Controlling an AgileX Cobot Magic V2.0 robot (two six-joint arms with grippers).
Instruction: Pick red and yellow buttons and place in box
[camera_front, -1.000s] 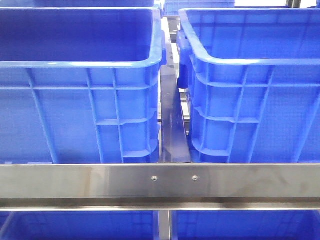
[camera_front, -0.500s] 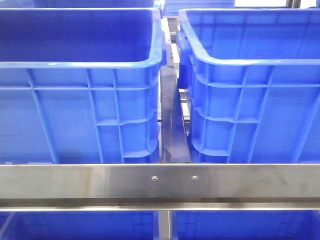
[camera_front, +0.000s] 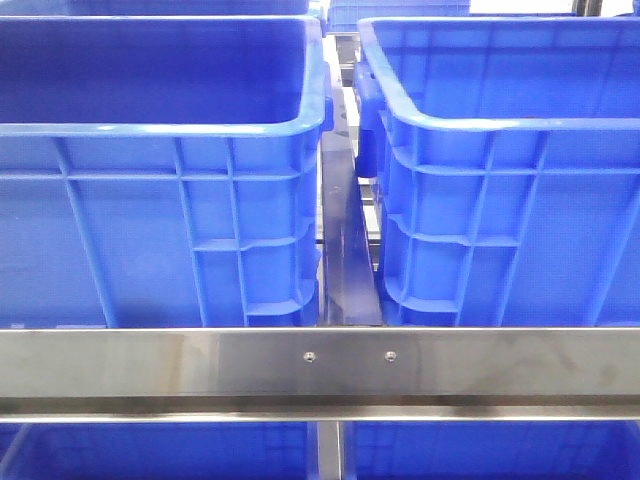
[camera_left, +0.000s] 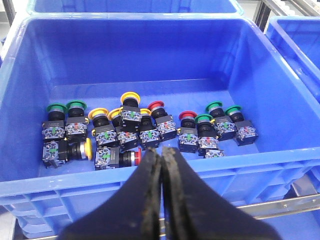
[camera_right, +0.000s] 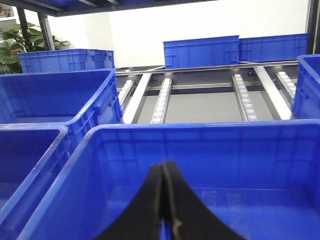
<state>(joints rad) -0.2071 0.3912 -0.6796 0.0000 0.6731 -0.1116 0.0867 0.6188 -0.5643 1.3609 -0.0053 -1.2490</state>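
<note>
In the left wrist view a blue bin (camera_left: 30, 75) holds several push buttons in a loose row on its floor. Red buttons (camera_left: 156, 106) and yellow buttons (camera_left: 130, 96) are mixed with green ones (camera_left: 76, 104). One red button (camera_left: 134, 157) and one yellow button (camera_left: 88, 148) lie on their sides near the front wall. My left gripper (camera_left: 162, 152) is shut and empty, above the bin's near wall. My right gripper (camera_right: 164, 163) is shut and empty over a bare blue box (camera_right: 200, 131). Neither gripper shows in the front view.
The front view shows two tall blue bins, left (camera_front: 150, 128) and right (camera_front: 500, 125), behind a steel rail (camera_front: 320, 360). Roller tracks (camera_right: 161, 100) and more blue bins (camera_right: 200, 50) stand beyond the box. Another bin (camera_right: 30, 132) is beside it.
</note>
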